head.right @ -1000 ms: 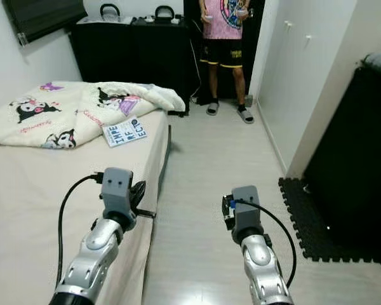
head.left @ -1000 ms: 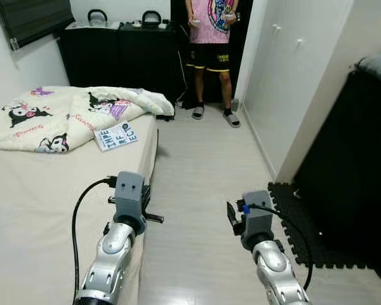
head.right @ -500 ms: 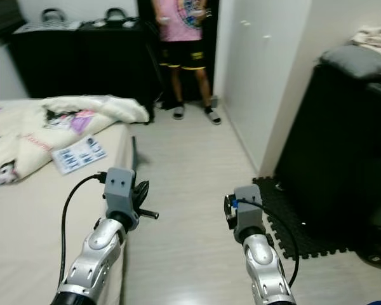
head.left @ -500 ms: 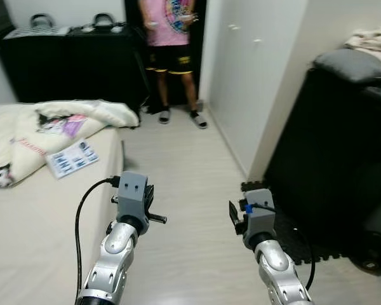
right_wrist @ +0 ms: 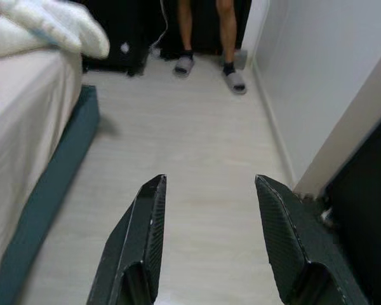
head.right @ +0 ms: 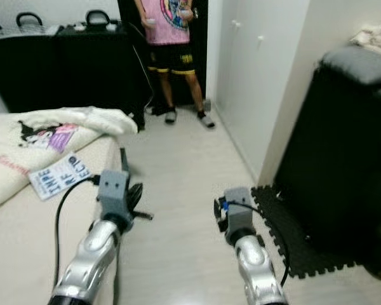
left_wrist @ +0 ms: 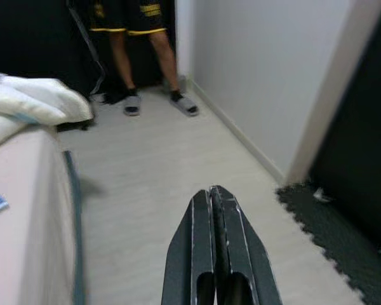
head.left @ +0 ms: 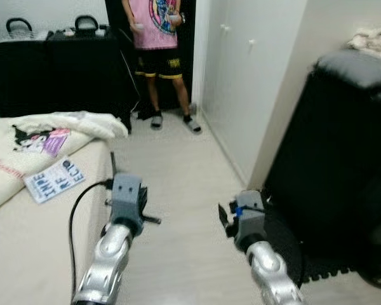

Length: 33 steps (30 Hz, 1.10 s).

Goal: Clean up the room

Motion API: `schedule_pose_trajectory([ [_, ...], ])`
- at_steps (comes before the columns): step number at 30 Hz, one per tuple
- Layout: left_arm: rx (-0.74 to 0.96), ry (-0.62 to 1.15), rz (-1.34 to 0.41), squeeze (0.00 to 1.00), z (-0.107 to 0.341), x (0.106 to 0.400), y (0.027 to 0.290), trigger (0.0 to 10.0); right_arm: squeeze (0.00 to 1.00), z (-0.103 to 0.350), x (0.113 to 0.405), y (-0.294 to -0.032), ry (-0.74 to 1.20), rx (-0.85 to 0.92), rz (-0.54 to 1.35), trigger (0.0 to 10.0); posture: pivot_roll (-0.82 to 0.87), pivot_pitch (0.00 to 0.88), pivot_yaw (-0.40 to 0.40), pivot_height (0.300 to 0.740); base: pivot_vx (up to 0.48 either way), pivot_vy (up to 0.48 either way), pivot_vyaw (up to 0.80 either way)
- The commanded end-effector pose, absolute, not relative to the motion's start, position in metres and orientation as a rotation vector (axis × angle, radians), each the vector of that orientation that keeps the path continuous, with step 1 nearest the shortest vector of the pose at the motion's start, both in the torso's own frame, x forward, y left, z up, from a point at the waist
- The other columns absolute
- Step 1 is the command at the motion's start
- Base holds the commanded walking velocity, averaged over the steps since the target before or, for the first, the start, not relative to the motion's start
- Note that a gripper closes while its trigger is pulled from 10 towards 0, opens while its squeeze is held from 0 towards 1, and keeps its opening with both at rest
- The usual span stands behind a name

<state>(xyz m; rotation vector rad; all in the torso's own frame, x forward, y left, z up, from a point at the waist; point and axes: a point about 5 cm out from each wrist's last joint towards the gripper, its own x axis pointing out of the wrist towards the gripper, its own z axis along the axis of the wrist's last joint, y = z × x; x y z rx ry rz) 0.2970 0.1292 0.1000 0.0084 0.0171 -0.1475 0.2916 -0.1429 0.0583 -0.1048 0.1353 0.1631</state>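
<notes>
A beige bed (head.left: 32,235) with a plain mattress is seen on the robot's left, with pale wood-look floor (head.left: 178,190) running beside it. A tall black cabinet (head.left: 343,159) is seen on the right, with a black foam puzzle mat (head.right: 286,235) at its foot. A white cartoon-print quilt (head.left: 32,136) is bunched at the far end of the bed. A person in a pink shirt and black shorts (head.left: 155,38) is seen standing at the far doorway, beside low black furniture (head.left: 51,70). A white booklet with blue block letters (head.left: 53,180), the loose item in view, is lying flat on the bed just beside the quilt's edge. The left claw (left_wrist: 214,210) is held over the floor near the bed's edge, fingers pressed together, empty. The right claw (right_wrist: 209,216) is held above the floor, fingers spread apart, empty.
</notes>
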Motion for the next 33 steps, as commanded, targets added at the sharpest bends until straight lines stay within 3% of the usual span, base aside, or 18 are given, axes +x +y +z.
schedule_pose_trajectory([
  [1,0.021,0.029,-0.137,0.0,0.0976,0.295,0.1338,10.0,0.0,0.0538,0.2885,-0.1374,0.149,-0.084,0.172,10.0,0.05,0.0,-0.02,0.74,0.405,0.0,0.0],
  [33,0.013,0.029,-0.125,0.0,0.0994,0.2956,0.1343,10.0,0.0,0.0543,0.2904,-0.1406,0.147,-0.079,0.174,10.0,0.05,0.0,-0.028,0.74,0.402,0.0,0.0],
])
